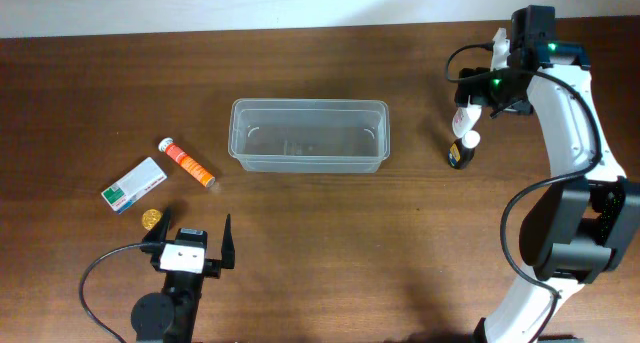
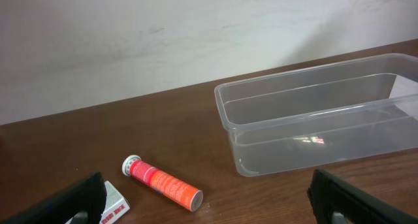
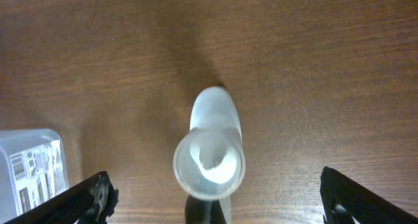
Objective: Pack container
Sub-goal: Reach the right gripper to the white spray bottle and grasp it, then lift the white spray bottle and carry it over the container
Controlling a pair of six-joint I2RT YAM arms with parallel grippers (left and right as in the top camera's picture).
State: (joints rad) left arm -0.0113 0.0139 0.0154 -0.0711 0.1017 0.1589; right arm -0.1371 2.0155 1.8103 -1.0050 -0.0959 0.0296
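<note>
While the left gripper (image 1: 190, 245) waits at the table's near edge, fingers wide apart and holding nothing, little can go wrong there. Beyond it the orange tube (image 1: 187, 163) lies on its side and would probably roll if nudged. The container (image 1: 310, 135) rests open side up at mid-table. Farthest off, the right gripper (image 3: 219, 190) hangs spread over a white-capped bottle (image 3: 209, 152), clamped on nothing. An off-centre close could tip the bottle into the dark item (image 1: 457, 156) beside it; whether they touch cannot be told. Only the right wrist view shows the cap between the fingers. The overhead shows the bottle well apart from the container. The left wrist view shows the container's inside looking bare.
</note>
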